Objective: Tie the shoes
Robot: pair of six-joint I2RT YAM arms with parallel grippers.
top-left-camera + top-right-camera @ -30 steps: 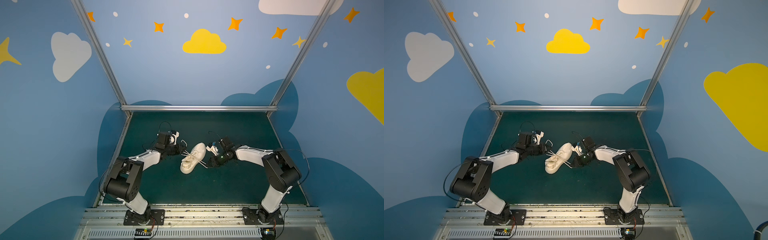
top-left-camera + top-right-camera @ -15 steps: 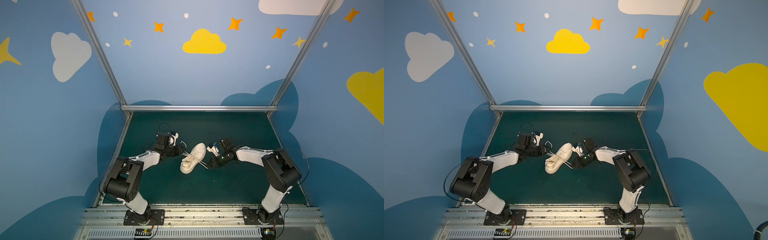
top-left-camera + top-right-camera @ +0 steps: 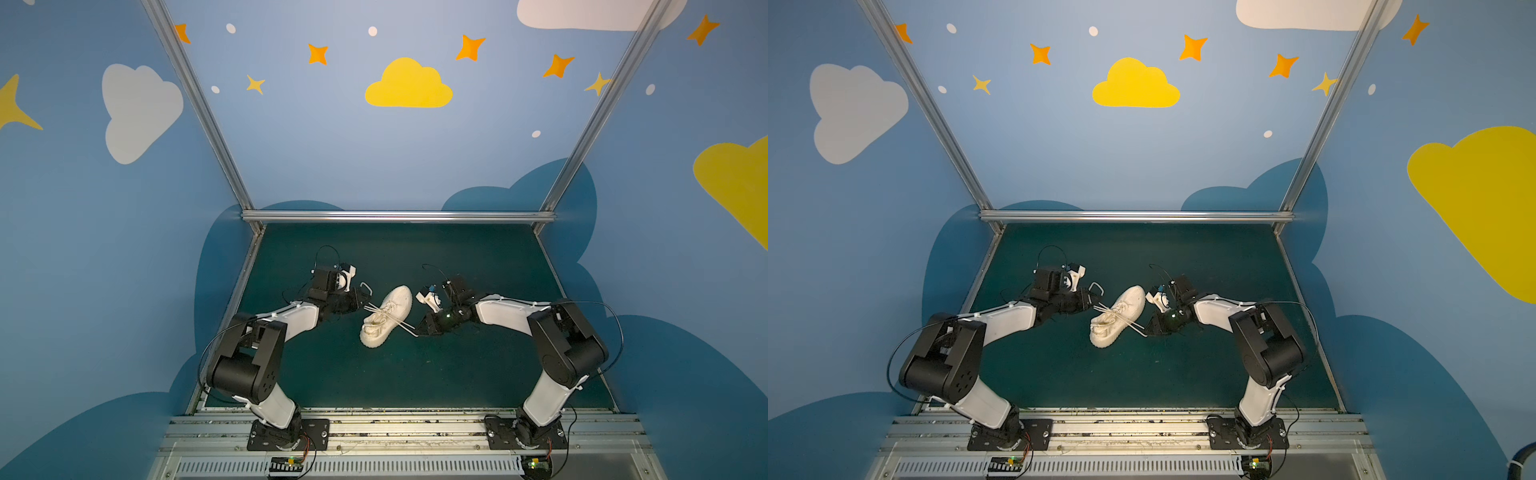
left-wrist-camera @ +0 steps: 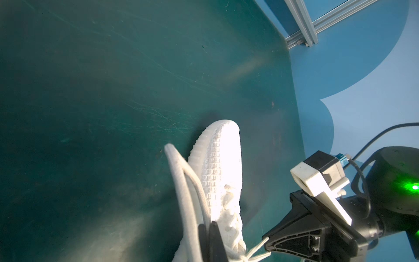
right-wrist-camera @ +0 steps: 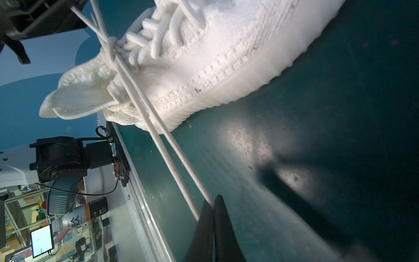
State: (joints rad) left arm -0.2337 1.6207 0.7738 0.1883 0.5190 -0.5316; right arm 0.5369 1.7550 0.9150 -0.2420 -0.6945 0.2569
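Sneaker point(image 3: 386, 316) on green mat point(image 3: 457, 374), between left gripper point(image 4: 209, 229) and right gripper point(image 5: 214, 200).
Cream knit upper, ribbed sole; each gripper clamped tight on the taut braided laces point(image 5: 156, 127).

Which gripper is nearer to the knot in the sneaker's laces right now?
Left. The left gripper is close beside the knot, on a short run of laces; the right gripper holds a longer run, on the other side of the sneaker.

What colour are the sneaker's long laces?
The long laces are cream-white, matching the knit sneaker; clearest in the right wrist view.
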